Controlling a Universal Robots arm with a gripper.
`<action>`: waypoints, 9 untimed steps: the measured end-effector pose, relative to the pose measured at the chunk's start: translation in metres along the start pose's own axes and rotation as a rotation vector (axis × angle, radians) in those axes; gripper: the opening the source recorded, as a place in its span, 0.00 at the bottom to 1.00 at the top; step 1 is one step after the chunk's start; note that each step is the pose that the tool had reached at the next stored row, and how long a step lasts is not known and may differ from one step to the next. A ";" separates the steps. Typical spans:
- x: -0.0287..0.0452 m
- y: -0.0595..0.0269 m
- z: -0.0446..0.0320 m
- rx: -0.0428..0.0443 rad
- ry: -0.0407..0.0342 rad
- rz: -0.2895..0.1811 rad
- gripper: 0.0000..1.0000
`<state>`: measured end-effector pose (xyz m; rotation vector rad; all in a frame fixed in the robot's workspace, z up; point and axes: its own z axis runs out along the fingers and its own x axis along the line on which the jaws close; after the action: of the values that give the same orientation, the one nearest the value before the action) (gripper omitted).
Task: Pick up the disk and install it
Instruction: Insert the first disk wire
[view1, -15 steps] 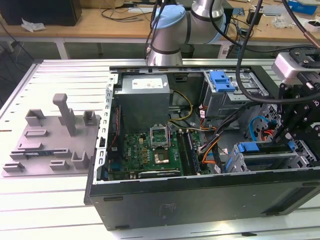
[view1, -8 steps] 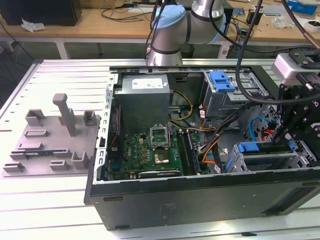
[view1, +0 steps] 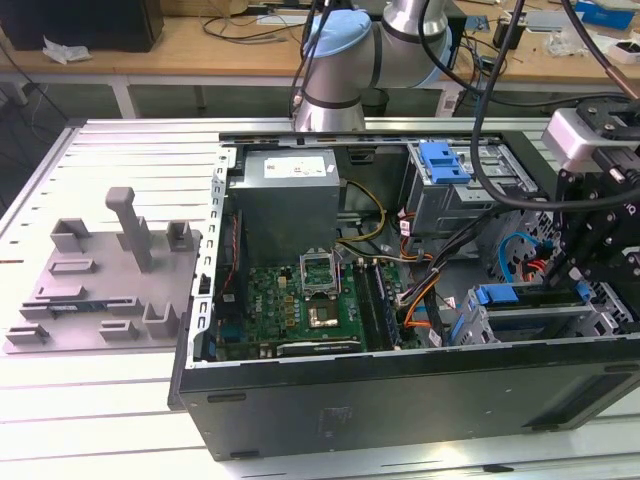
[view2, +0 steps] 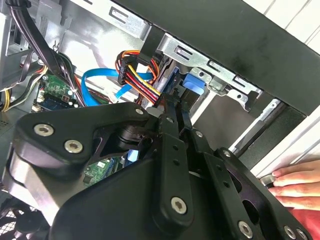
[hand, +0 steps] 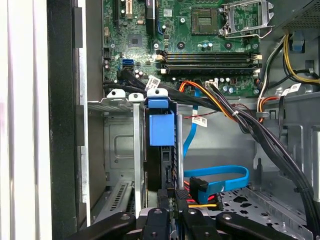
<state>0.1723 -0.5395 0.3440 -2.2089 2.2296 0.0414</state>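
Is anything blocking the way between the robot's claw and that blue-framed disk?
Nothing visible. In the first wrist view the disk stands in the metal cage right ahead of the gripper; the black cables cross beyond its far end.

Exterior view: bright, even room light falls from above. The pale slatted aluminium bench (view1: 100, 160) gleams softly and carries no hard shadows. The inside of the open black computer case (view1: 400, 400) is dimmer. Second wrist view: the black metal gripper (view2: 172, 110) sits close to the lens, dark and slightly soft, and the bench beyond the case wall is washed out to white. First wrist view: the green circuit board (hand: 200, 40) is evenly lit and crisp, while the grey metal drive bay (hand: 120, 150) lies in shadow.
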 end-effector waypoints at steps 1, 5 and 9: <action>0.0000 0.0000 0.0001 0.0000 0.0000 0.000 0.16; 0.0000 0.0000 0.0008 0.0000 0.0001 0.000 0.16; 0.0000 0.0000 0.0014 0.0000 0.0001 0.000 0.16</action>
<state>0.1723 -0.5395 0.3426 -2.2090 2.2296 0.0413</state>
